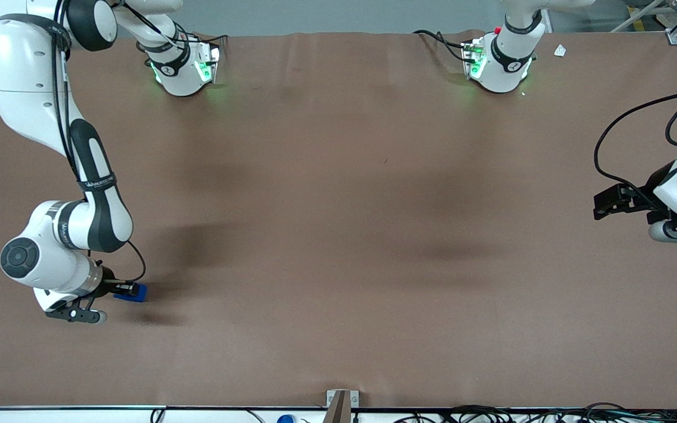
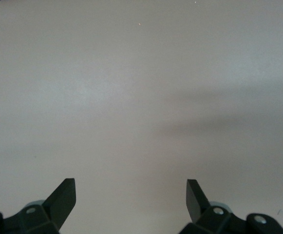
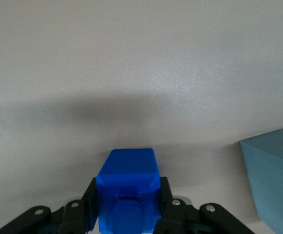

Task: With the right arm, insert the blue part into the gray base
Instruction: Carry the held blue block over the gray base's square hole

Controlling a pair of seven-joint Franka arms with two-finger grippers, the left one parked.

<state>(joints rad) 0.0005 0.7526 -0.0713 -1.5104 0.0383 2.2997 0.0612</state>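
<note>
My right arm's gripper (image 1: 122,289) is low over the brown table (image 1: 338,235) at the working arm's end, fairly near the front camera. It is shut on the blue part (image 1: 133,292). In the right wrist view the black fingers (image 3: 88,200) press both sides of the blue part (image 3: 127,187), with the gripper (image 3: 126,202) around it. A pale gray-blue block, the gray base (image 3: 273,180), shows only partly beside the blue part and apart from it. The gray base is hidden in the front view.
Two arm bases (image 1: 183,70) (image 1: 500,64) stand at the table edge farthest from the front camera. A small white scrap (image 1: 560,50) lies near one of them. A metal bracket (image 1: 341,404) sits at the nearest edge.
</note>
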